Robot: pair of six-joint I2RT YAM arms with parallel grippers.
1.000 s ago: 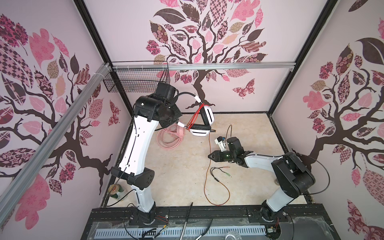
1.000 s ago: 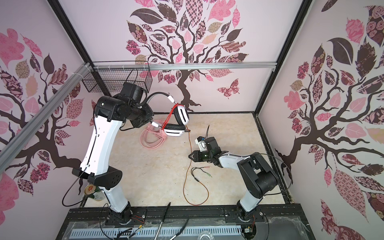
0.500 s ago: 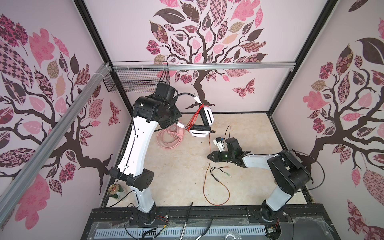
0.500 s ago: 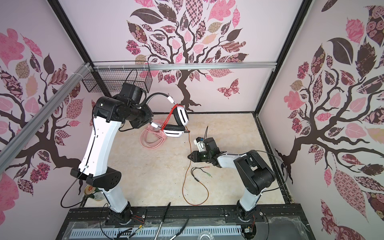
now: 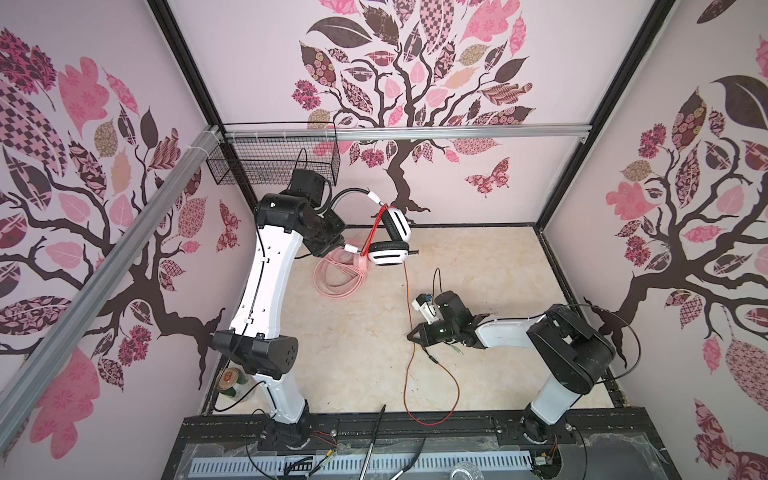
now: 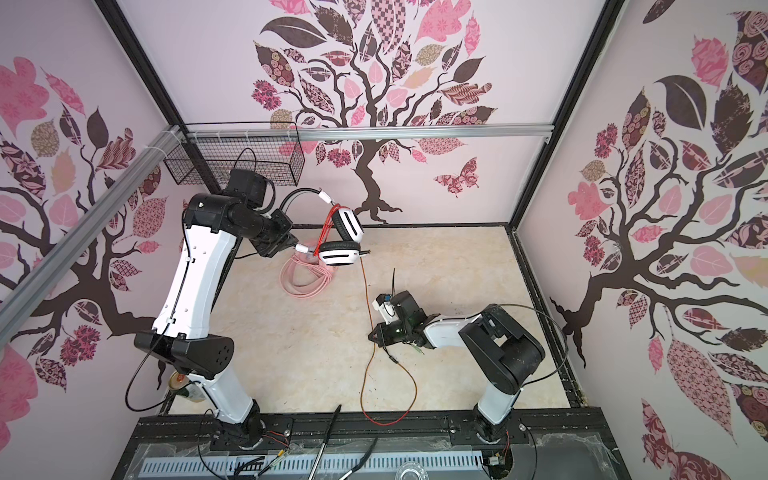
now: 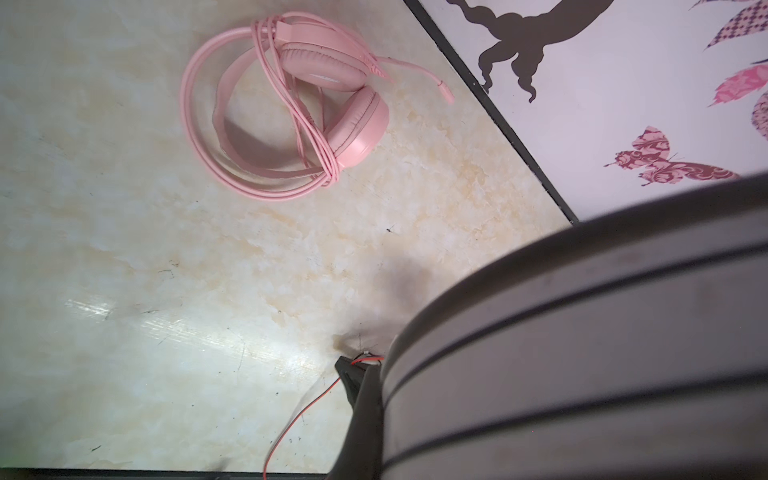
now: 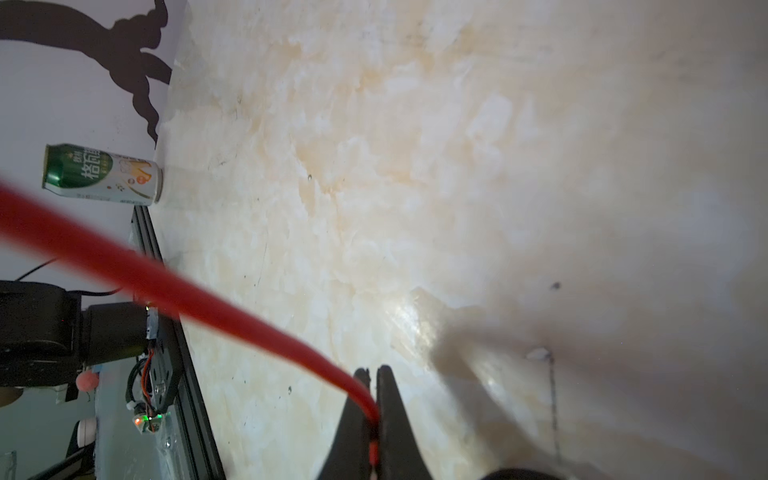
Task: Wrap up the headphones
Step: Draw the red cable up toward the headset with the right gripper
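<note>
The right gripper (image 8: 372, 376), open a moment ago, now pinches the orange-red cord (image 8: 208, 305) below the white-and-black headset (image 5: 388, 254); the left gripper (image 5: 339, 245) clamps that headset; winding is already under way

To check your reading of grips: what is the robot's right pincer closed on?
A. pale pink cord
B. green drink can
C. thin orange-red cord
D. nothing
C: in the right wrist view the right pincer is shut, with the thin orange-red cord pinched between its jaws.
</note>
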